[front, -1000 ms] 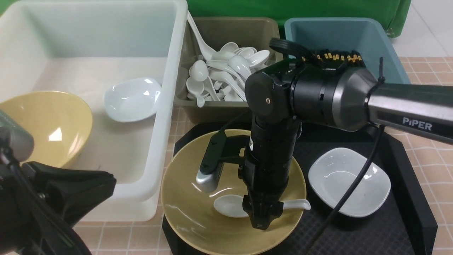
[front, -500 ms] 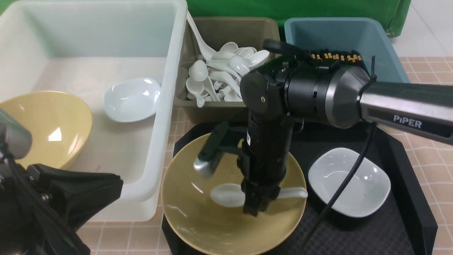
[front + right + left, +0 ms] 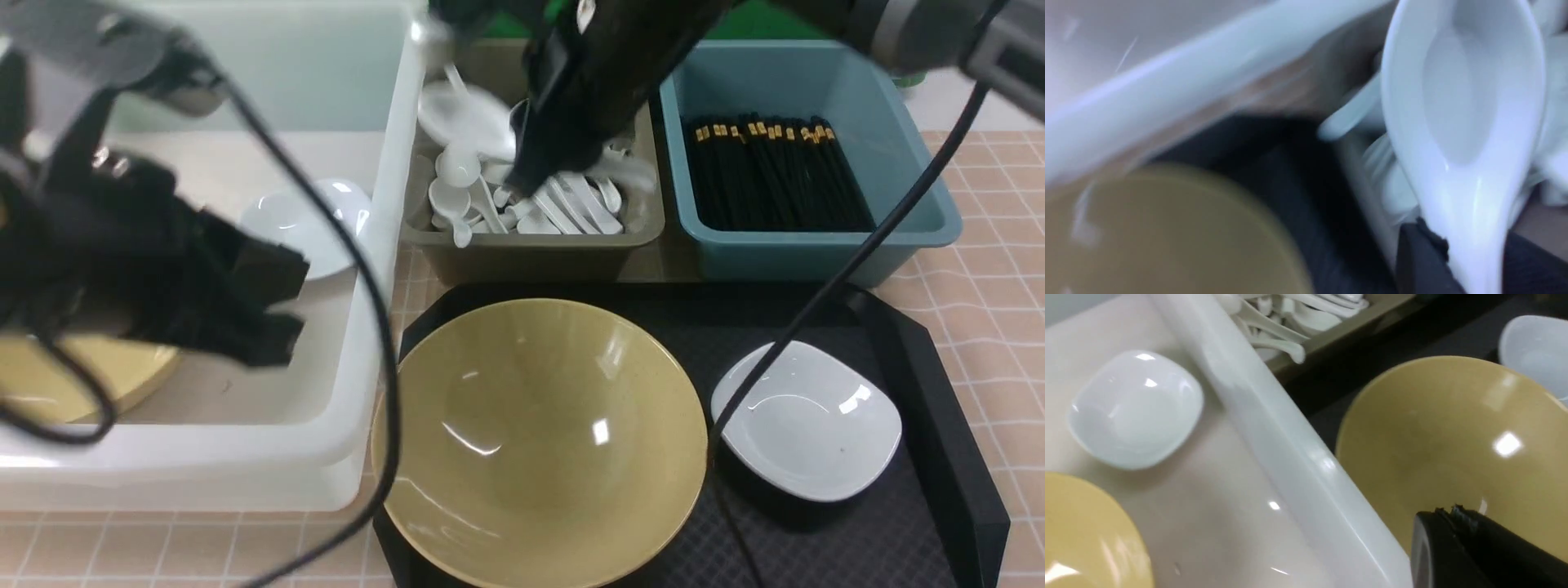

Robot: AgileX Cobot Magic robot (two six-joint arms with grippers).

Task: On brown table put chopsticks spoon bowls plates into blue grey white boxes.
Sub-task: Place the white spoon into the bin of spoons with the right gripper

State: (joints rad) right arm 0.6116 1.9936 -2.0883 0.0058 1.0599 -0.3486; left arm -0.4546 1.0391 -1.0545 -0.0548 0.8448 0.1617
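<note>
Jaws: left gripper is shut, empty, beside the white box; right gripper is clamped on the spoon, now lifted out of the yellow bowl and held over the grey box. Only dropping is left.

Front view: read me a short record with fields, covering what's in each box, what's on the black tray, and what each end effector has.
white tub: plate, bowl
grey box: spoons
blue box: chopsticks
black tray: second bowl, second plate
right end effector: shut on spoon, over grey box
left end effector: shut, empty
</note>
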